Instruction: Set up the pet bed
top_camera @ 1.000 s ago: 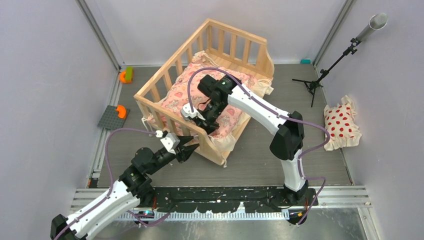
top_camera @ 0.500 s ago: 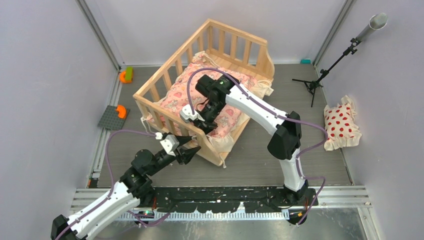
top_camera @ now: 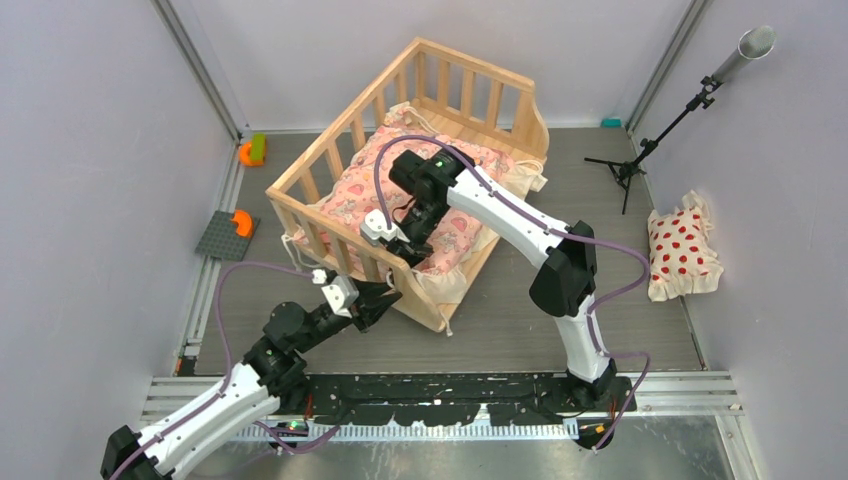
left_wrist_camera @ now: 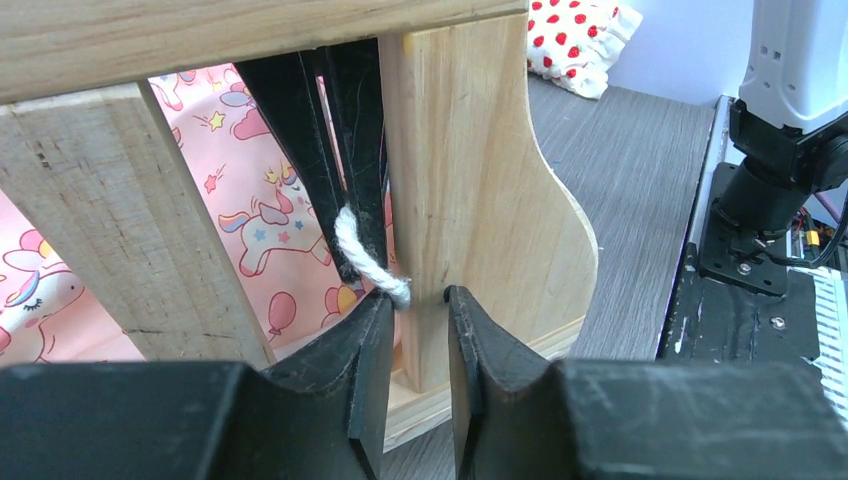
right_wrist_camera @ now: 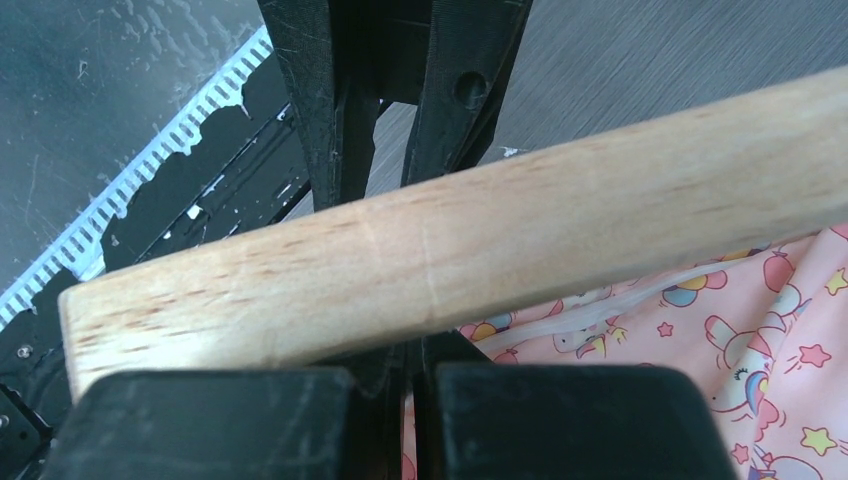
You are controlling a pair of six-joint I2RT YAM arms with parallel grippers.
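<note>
Your pet bed point(top_camera: 345, 117) sits mid-floor with the pink cushion point(top_camera: 360, 190) inside. At its near rail, your right gripper point(top_camera: 408, 252) is pressed closed on a white cord point(left_wrist_camera: 358, 255). Just outside the rail, your left gripper point(left_wrist_camera: 415, 300) stands slightly parted, gripping nothing.

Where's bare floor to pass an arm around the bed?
Bare floor: between pet bed and spotted pillow; also the strip between the bed and the arm bases. Crowded: the bed's near corner, where left gripper and right gripper meet at the cord.
</note>
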